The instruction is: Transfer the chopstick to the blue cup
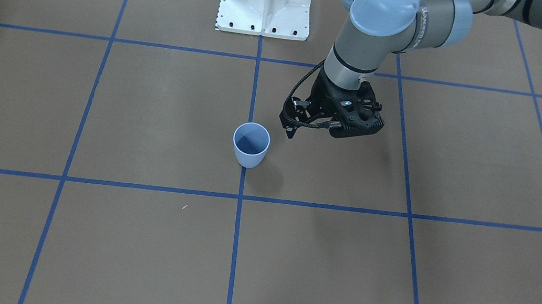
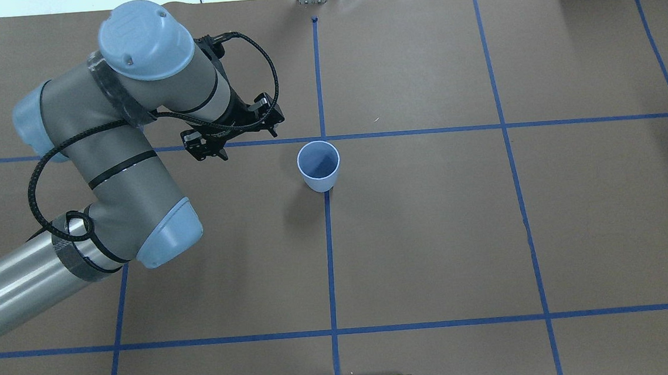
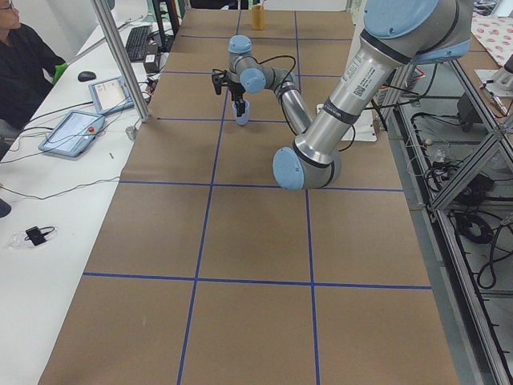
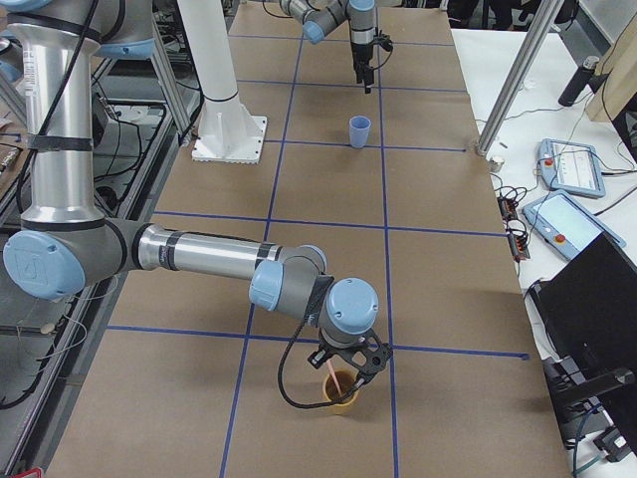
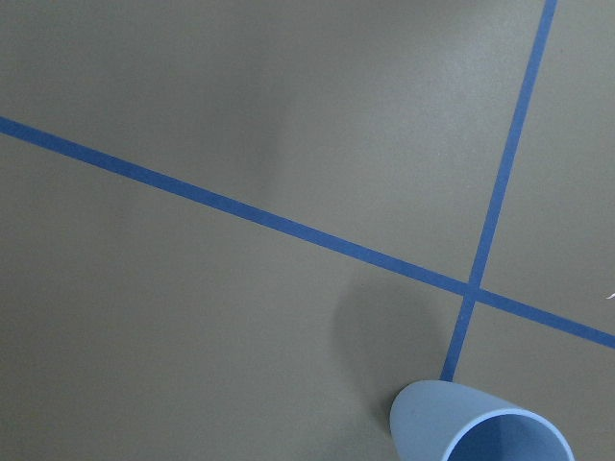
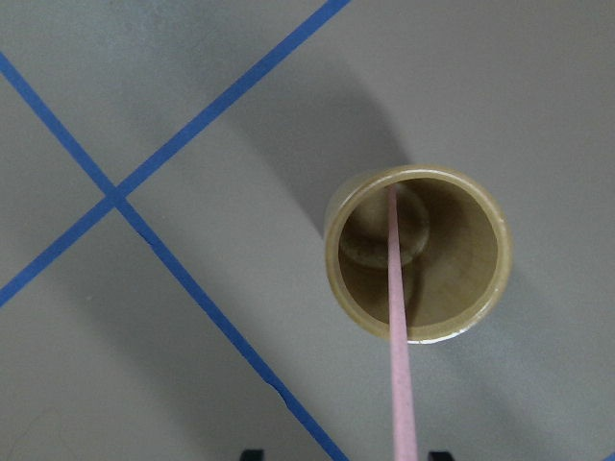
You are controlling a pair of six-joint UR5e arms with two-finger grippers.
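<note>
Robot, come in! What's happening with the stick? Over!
Left gripper hovers near blue cup, jaws unclear. Right gripper open over tan cup. Chopstick stands in tan cup, ungripped. Blue cup upright, empty.

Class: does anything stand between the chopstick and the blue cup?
Nothing visible lies between them. The chopstick stands in a tan cup, whose wall it must clear first; the left gripper hovers beside the blue cup, not over it.
</note>
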